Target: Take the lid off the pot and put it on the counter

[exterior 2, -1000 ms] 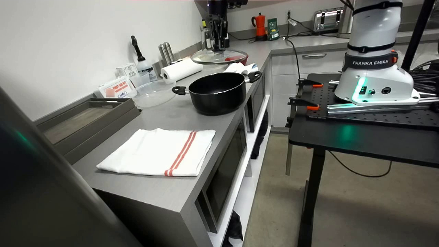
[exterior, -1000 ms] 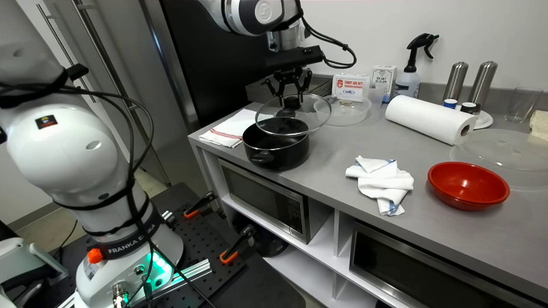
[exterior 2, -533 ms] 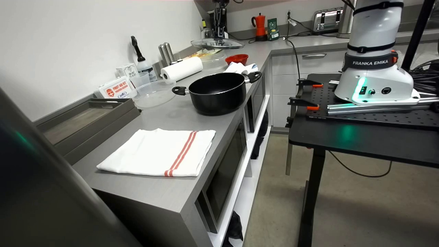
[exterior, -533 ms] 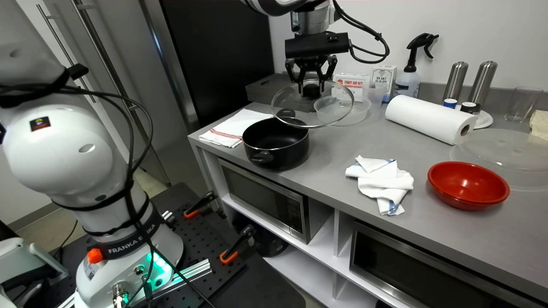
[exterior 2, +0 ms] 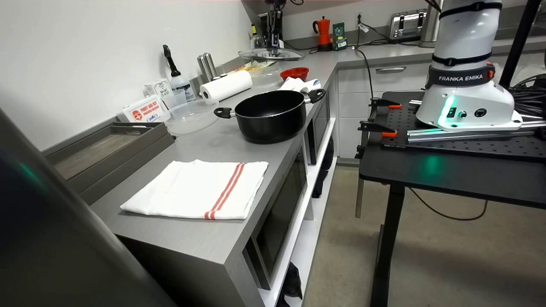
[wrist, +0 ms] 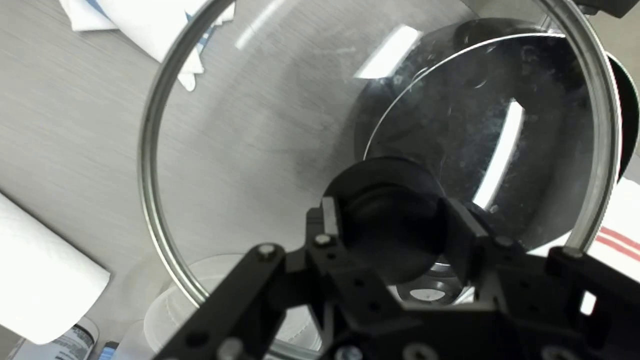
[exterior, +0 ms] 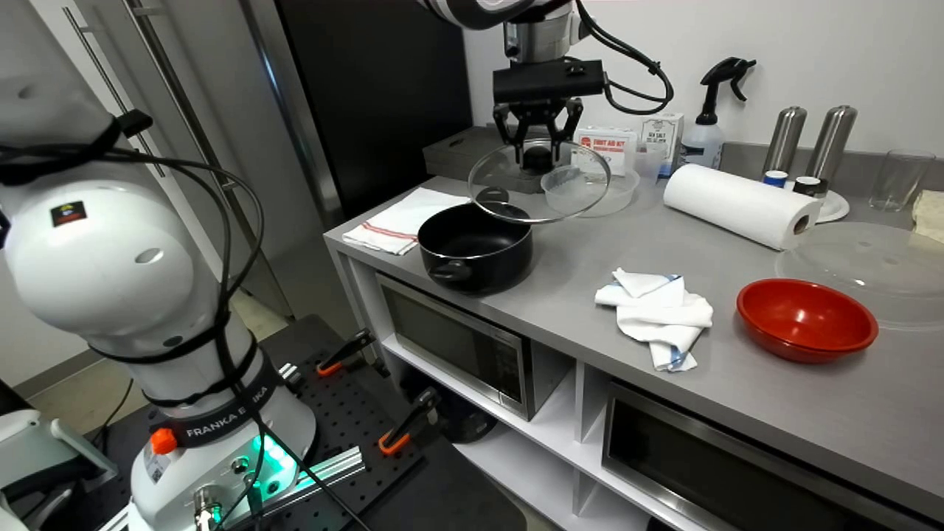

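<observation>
The lid is clear round glass with a metal rim and a black centre knob. It also shows in an exterior view and in the wrist view. My gripper has its fingers on both sides of the knob and is shut on it, as the wrist view shows. It holds the lid in the air. The black pot stands uncovered on the grey counter, and shows in an exterior view. In the wrist view the lid partly overlaps the pot.
A folded striped towel and a grey tray are near the counter's end. A clear dish, a first aid kit and a paper roll stand behind. A crumpled cloth and red bowl lie farther along.
Over the last second the gripper and lid moved up and right in an exterior view, from over the pot towards the back. In the last half second they have barely moved, sinking very slightly.
</observation>
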Tool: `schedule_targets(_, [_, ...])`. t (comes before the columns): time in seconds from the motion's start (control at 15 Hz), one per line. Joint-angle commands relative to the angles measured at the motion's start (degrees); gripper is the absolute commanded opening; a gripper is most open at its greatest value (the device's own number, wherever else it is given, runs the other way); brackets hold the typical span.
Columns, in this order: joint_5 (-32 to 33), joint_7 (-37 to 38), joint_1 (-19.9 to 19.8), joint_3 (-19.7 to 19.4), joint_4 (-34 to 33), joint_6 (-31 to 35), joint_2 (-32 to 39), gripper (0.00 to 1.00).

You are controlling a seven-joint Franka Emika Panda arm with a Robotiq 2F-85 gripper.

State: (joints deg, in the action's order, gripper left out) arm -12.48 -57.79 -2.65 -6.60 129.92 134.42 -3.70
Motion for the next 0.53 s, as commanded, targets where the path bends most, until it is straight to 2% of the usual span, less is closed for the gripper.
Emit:
schedule_targets(0.0, [-1.94,-0.37,-0.59,-0.11,-3.31,0.17,3.63,0.25])
schedule_targets(0.47, [-2.47,1.71,-3.23,1.25,-15.62,-1.89,14.3,0.25])
